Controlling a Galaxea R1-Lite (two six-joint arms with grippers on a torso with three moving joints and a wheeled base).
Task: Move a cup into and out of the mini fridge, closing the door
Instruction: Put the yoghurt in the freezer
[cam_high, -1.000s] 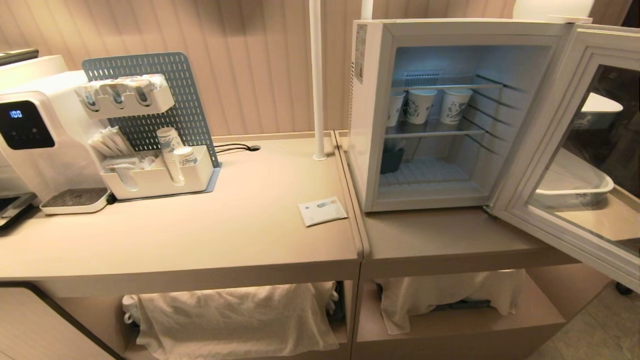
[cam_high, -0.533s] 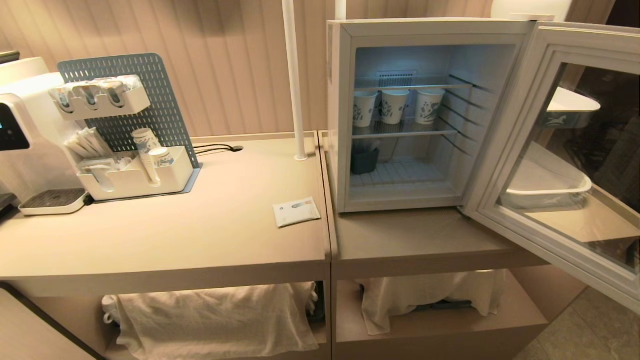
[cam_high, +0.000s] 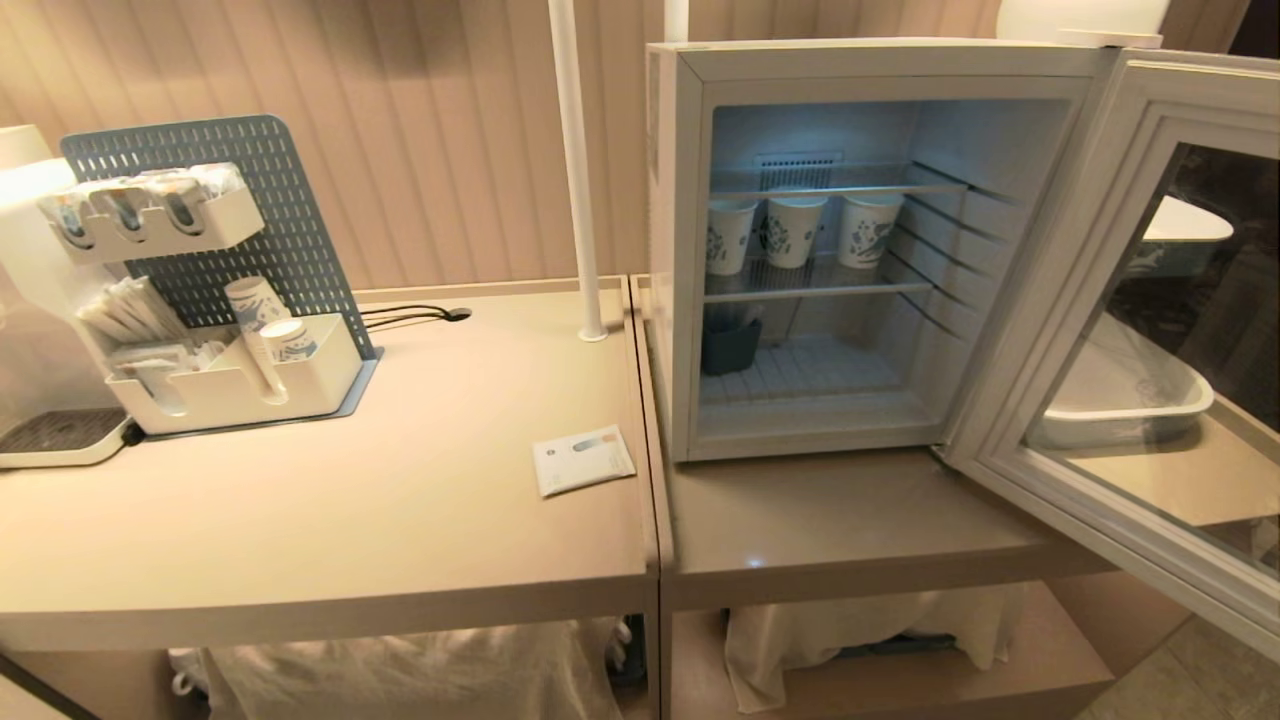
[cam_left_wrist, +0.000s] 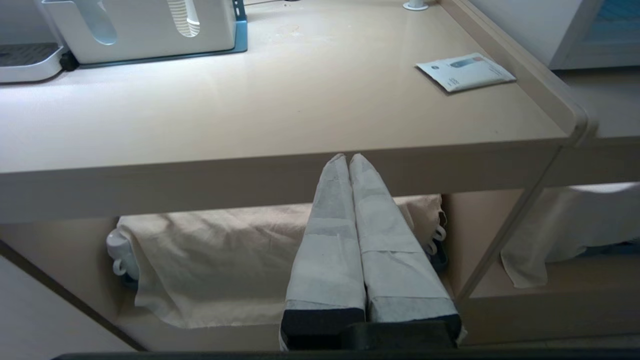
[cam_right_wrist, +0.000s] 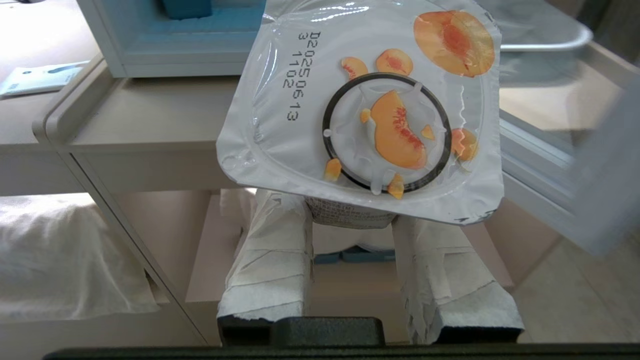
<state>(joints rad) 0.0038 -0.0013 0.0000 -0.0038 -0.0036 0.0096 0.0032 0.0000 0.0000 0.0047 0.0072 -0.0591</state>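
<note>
Two beige laminate benches (cam_high: 420, 500) stand edge to edge against a ribbed beige wall (cam_high: 430, 130), with pale cloths (cam_left_wrist: 215, 260) draped on the shelves beneath. At the left bench's back-left corner a blue pegboard organiser with white bins (cam_high: 215, 300) holds paper cups; a white sachet (cam_high: 583, 460) lies near its right edge. The left gripper (cam_left_wrist: 348, 159) hangs before that bench's front edge, taped fingers pressed together, empty. On the right bench the white boxy mini fridge (cam_high: 680, 260) stands with its glass-windowed door (cam_high: 1130, 370) swung wide — three patterned paper cups (cam_high: 795, 230) on its wire shelf. The right gripper (cam_right_wrist: 352, 220) grips the small white yogurt cup (cam_right_wrist: 360, 110) — its peach-printed foil lid reads "D2025 0613 / 3 1102" — before the right bench's front edge.
</note>
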